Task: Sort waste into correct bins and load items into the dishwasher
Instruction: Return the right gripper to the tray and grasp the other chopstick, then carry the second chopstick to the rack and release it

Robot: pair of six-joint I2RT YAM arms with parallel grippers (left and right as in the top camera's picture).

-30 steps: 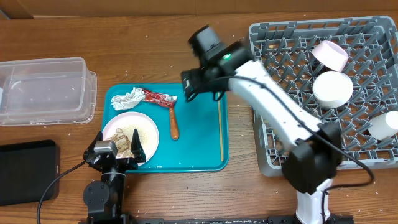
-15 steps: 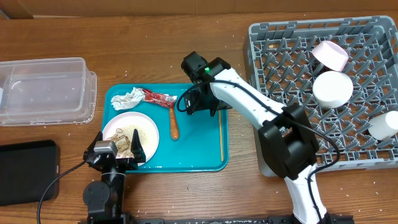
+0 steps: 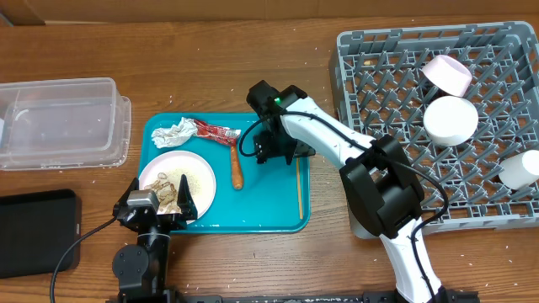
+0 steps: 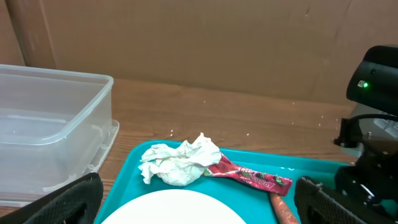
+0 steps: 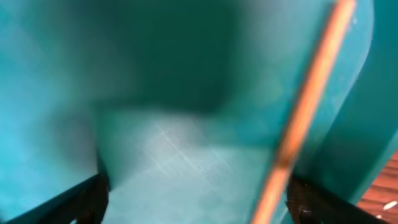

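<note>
On the teal tray (image 3: 261, 198) lie a crumpled white wrapper (image 3: 173, 133), a red wrapper (image 3: 215, 132), a brown sausage (image 3: 236, 168) and a white plate (image 3: 198, 181) with pale food scraps (image 3: 171, 187). My left gripper (image 3: 160, 204) is open and empty, well above the plate's near edge. In the left wrist view its gripper (image 4: 196, 200) frames the plate (image 4: 180, 210), with the white wrapper (image 4: 180, 160), red wrapper (image 4: 249, 177) and sausage (image 4: 283, 210) beyond. My right gripper (image 3: 278, 153) is open, low over the tray's right half. In its wrist view the gripper (image 5: 199, 199) holds nothing.
A thin chopstick lies along the tray's right side, blurred between the right fingers (image 5: 305, 112). A clear tub (image 3: 63, 122) stands at the left and a black tray (image 3: 34, 231) below it. The grey rack (image 3: 379, 76) holds two bowls (image 3: 446, 74) (image 3: 450, 119) and a cup (image 3: 518, 168).
My right arm has swung from above the tray's far edge down onto the tray beside the chopstick. The left arm has not moved.
</note>
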